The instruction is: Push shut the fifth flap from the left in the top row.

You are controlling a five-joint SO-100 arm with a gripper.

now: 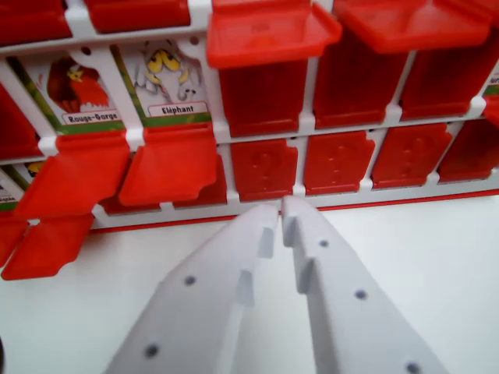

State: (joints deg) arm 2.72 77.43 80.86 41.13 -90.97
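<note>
White plastic fills the near half of the wrist view: the claw [281,209], its two long fingers [339,288] running up from the bottom edge and meeting almost tip to tip, only a thin slit between them — narrow and holding nothing. The tips sit just in front of the lower edge of a red and white game board [308,121] that stands on the pale surface [437,265].

Just above the tips is a row of red flaps folded flat against the board, one of them [263,167] right behind the left tip. Farther up, a raised flap [269,33] juts out toward the camera above a red panel; another raised one [417,23] sits to its right, cut by the top and right edges.

On the wrist view's left, two picture cards show — one labelled "Rouge-Gorge" [78,93], one labelled "Eléphant" [168,82]. Below them two flaps [168,162] hang tilted outward, hiding whatever is behind.

Which flap is the fifth from the left in the top row cannot be told: the board runs off the frame on both sides and at the top, so the rows cannot be counted. Small print on the far-left cards is unreadable.
</note>
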